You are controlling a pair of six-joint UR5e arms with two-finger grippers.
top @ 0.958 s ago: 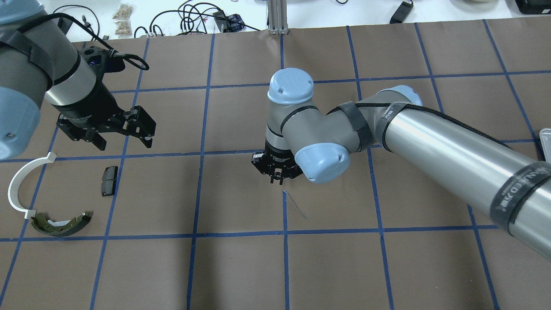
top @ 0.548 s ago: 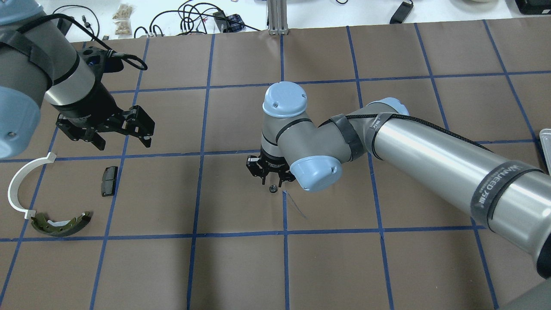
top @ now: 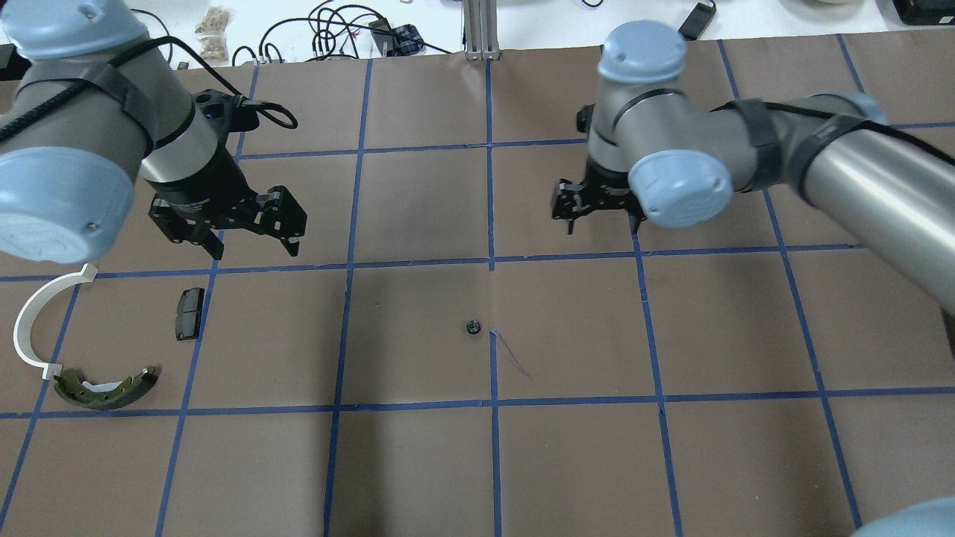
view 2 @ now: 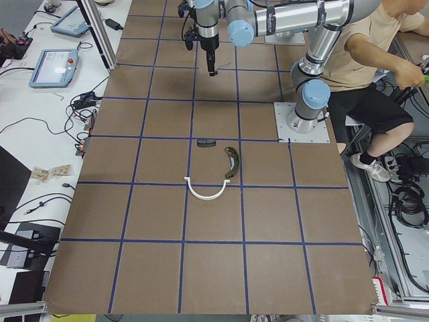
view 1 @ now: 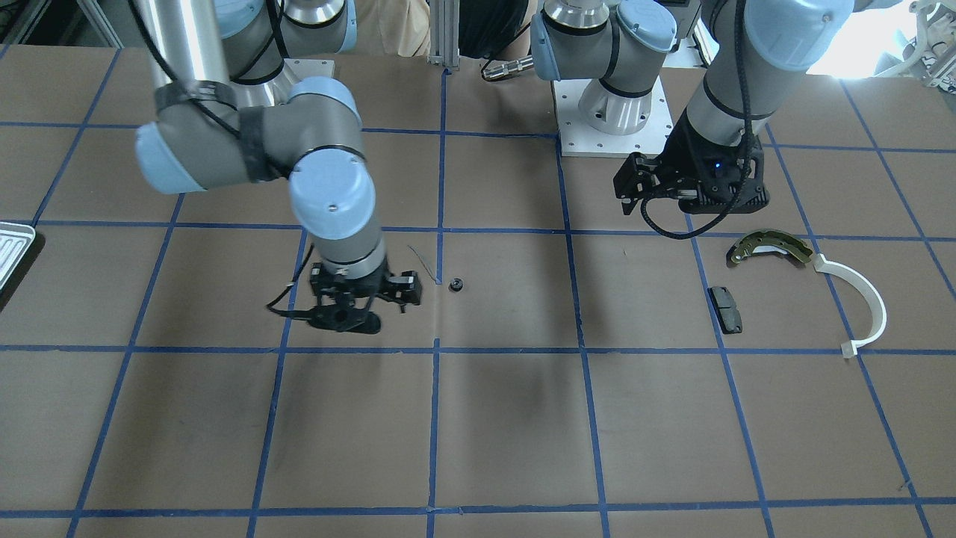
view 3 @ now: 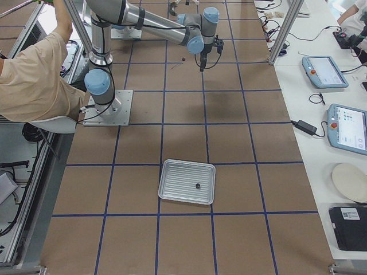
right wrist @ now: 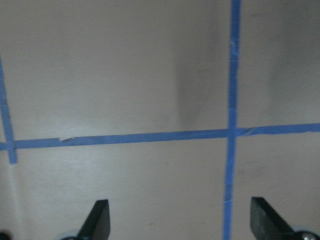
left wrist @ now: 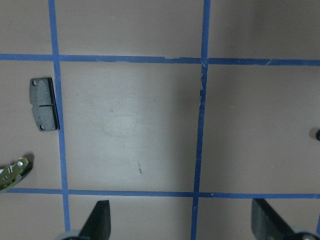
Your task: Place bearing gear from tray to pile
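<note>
**Right hand** (top: 600,218): The fingers (right wrist: 98,220) are spread wide with nothing between them. The hand points down and hangs above the counter (top: 418,462), over a crossing of the blue tape lines (top: 492,186).

**Left hand** (top: 250,239): The fingers are also spread wide and hold nothing. The hand hangs above the counter on the robot's left side, close to the pile.

**Bearing gear** (top: 472,327): This small dark ring lies alone on the counter near its middle, just left of a tape line. It sits between the two hands and touches neither. It is well apart from both the pile and the tray. In the left wrist view it shows only at the right edge, cut off.

**Pile** (far left of the counter):
- The dark grey pad (top: 189,313) is the part nearest the left hand. Its long edge lies against a tape line.
- The white arc (top: 30,321) lies further left.
- The olive-gold brake shoe (top: 104,388) lies nearer the robot than the pad, and its left end meets one end of the arc.

**Tray** (view 3: 178,180): The tray lies flat at the right end of the counter, well apart from the right hand. One small dark part (view 3: 197,185) rests on its ribbed floor.
</note>
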